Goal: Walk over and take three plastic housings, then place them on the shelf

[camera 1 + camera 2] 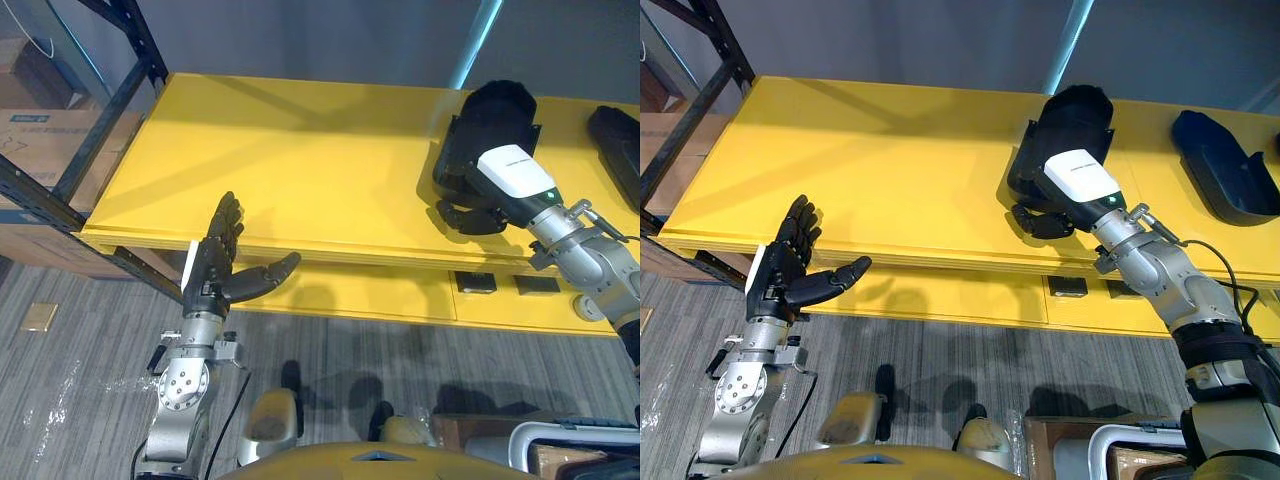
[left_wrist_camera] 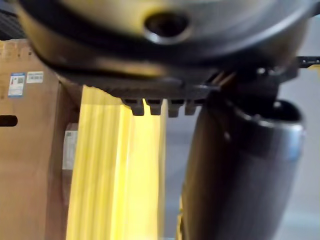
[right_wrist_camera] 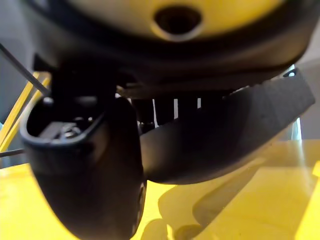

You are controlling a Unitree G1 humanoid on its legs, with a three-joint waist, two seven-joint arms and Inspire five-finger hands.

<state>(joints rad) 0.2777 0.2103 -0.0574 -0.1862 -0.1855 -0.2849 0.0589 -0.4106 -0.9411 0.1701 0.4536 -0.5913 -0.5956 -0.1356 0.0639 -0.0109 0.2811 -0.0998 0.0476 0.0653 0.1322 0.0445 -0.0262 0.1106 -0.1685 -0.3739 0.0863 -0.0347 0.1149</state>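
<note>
**Placing step: right hand loaded, left hand free**

Nearest me, my left hand [image 1: 778, 272] reaches its fingers over the shelf's front edge. Its fingers are straight, its thumb is spread, and it holds nothing. Beyond it lies the shelf [image 1: 890, 170], a broad yellow board. Over the board's right half, my right hand [image 1: 1080, 178] is clamped on a black housing [image 1: 1072, 112], with the thumb at its near side and the fingers on the other side of its wall. The wrist view shows the part lying across the hand, close by the thumb. I cannot tell whether the housing already rests on the board or hangs just above it. Farther right and well apart, a second housing [image 1: 1225, 165] lies on the shelf, and neither hand touches it. At the far left stand a dark rack frame [image 1: 110, 110] and a cardboard box [image 1: 40, 140] behind it.

I judge the step in hand to be setting this housing down. With one part lying and one held, a third would still remain.

The next move calls for three things:
- Settle the housing until the board bears it fully.
- Uncurl the fingers from its wall.
- Draw the hand back without dragging the part toward the front edge.
</note>
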